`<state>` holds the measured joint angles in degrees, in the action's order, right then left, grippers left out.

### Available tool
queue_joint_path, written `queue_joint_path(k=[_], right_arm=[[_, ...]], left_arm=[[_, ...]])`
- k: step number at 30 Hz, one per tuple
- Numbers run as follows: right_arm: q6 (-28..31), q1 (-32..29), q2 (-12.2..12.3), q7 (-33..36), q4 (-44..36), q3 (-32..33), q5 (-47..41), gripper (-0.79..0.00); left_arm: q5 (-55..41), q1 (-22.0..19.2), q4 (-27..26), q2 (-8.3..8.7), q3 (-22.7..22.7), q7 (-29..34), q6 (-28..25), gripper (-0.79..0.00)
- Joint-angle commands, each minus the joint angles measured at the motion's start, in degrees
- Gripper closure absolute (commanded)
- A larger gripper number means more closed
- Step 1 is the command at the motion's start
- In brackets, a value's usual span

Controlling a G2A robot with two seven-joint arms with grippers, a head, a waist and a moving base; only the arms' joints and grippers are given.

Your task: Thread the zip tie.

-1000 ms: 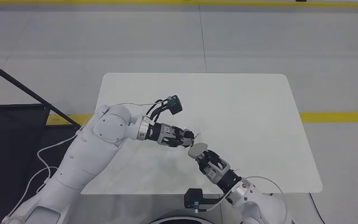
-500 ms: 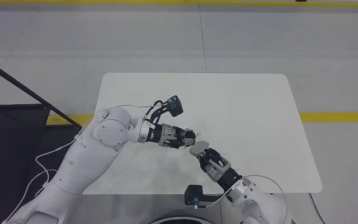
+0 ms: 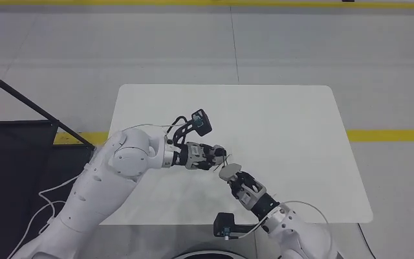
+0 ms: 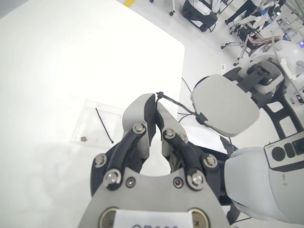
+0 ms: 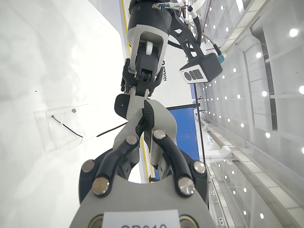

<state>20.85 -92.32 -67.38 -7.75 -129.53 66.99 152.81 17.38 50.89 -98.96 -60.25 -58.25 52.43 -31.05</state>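
Observation:
A thin black zip tie spans the short gap between my two grippers above the white table. My left gripper is shut on its head end, and the small square head pokes out past the fingertips. The right gripper is shut on the strap farther along, and the pointed tail sticks out to one side. In the top view the left gripper and right gripper nearly touch, near the table's front middle.
A second black zip tie lies on a clear plastic bag flat on the table, far below the grippers. The same bag appears in the right wrist view. The table's front edge is just behind the right arm.
The left arm's elbow and shoulder have swung slightly toward the table and its wrist has turned a little. Both grippers stay shut on the zip tie at about the same spot.

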Motion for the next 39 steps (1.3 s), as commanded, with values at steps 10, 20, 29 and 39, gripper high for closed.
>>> queue_joint_path(k=[10, 20, 29, 39], right_arm=[[-0.4, 0.1, 0.1, 1.3, -0.3, 0.3, -1.4, 0.000], [0.3, 0.3, 0.1, 2.3, 0.0, 0.7, -3.0, 0.000], [1.5, 0.8, 0.0, 4.3, 0.3, 1.0, -5.9, 0.000], [1.4, 0.9, 0.0, 5.3, 0.2, 1.5, -8.6, 0.000]], left_arm=[[14.4, 4.0, -5.9, 0.16, 0.5, -7.5, 3.6, 0.000], [18.2, 5.8, -8.0, 0.13, 0.6, -11.1, 3.6, 0.000], [19.9, 7.3, -9.5, 0.23, 0.0, -12.7, 3.7, 0.000], [22.5, 8.3, -10.8, 0.24, -0.1, -13.5, 4.1, 0.000]])
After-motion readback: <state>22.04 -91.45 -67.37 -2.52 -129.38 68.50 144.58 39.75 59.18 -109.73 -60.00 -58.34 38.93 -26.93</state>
